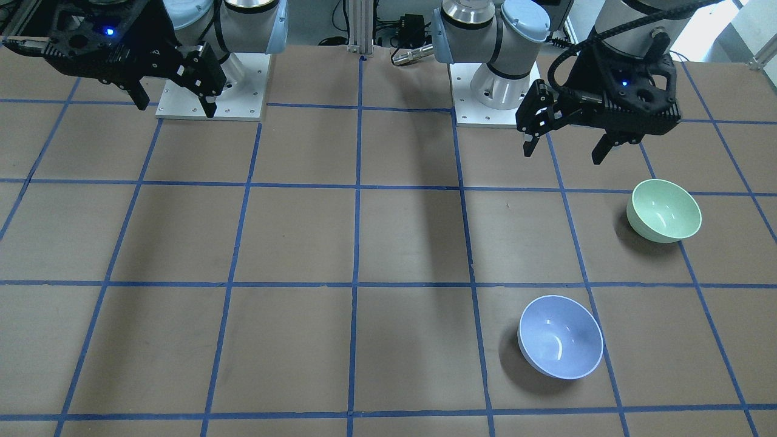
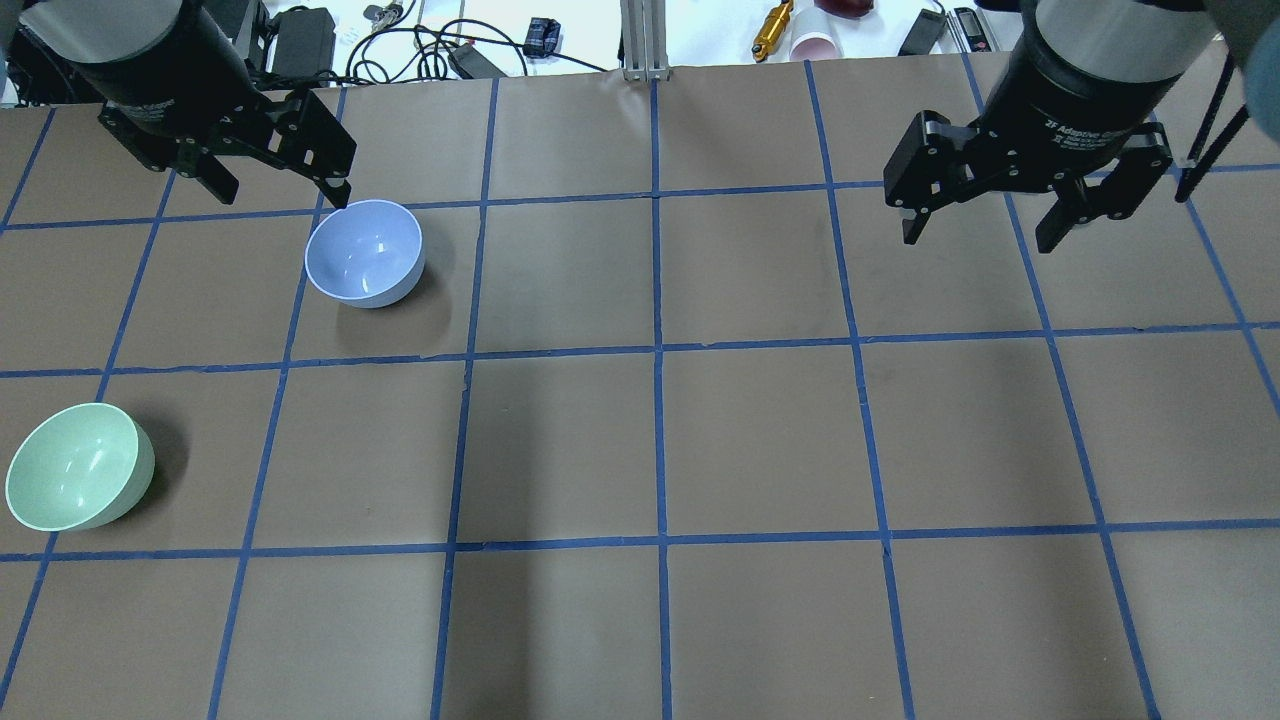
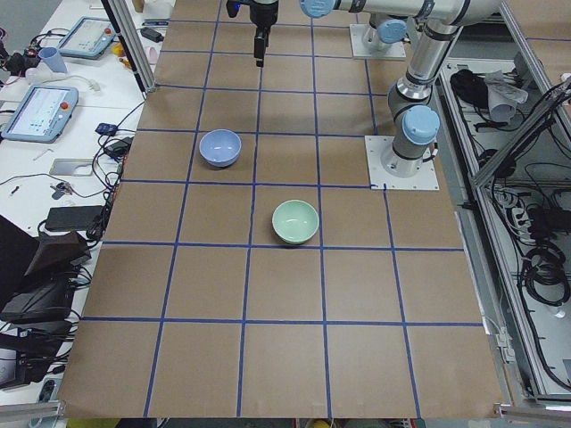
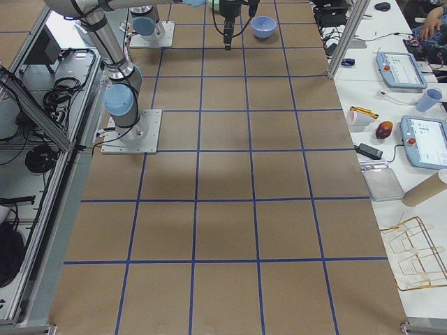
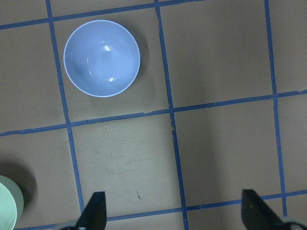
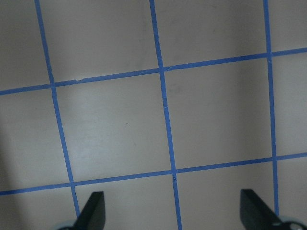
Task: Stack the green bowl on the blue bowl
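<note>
The green bowl (image 1: pixel 664 210) stands upright on the table on my left side, near my base; it also shows in the overhead view (image 2: pixel 78 480) and at the edge of the left wrist view (image 5: pixel 7 208). The blue bowl (image 1: pixel 560 337) stands upright farther out (image 2: pixel 364 252), one grid square away from it (image 5: pixel 101 58). My left gripper (image 1: pixel 563 155) is open and empty, raised above the table near both bowls (image 2: pixel 282 198). My right gripper (image 1: pixel 176 108) is open and empty, raised over bare table on the other side (image 2: pixel 978 241).
The brown table (image 2: pixel 760 440) is marked with a blue tape grid. The two arm bases (image 1: pixel 495 91) stand at the robot's edge. Cables, a cup (image 2: pixel 817 45) and tools lie on the white bench beyond the far edge.
</note>
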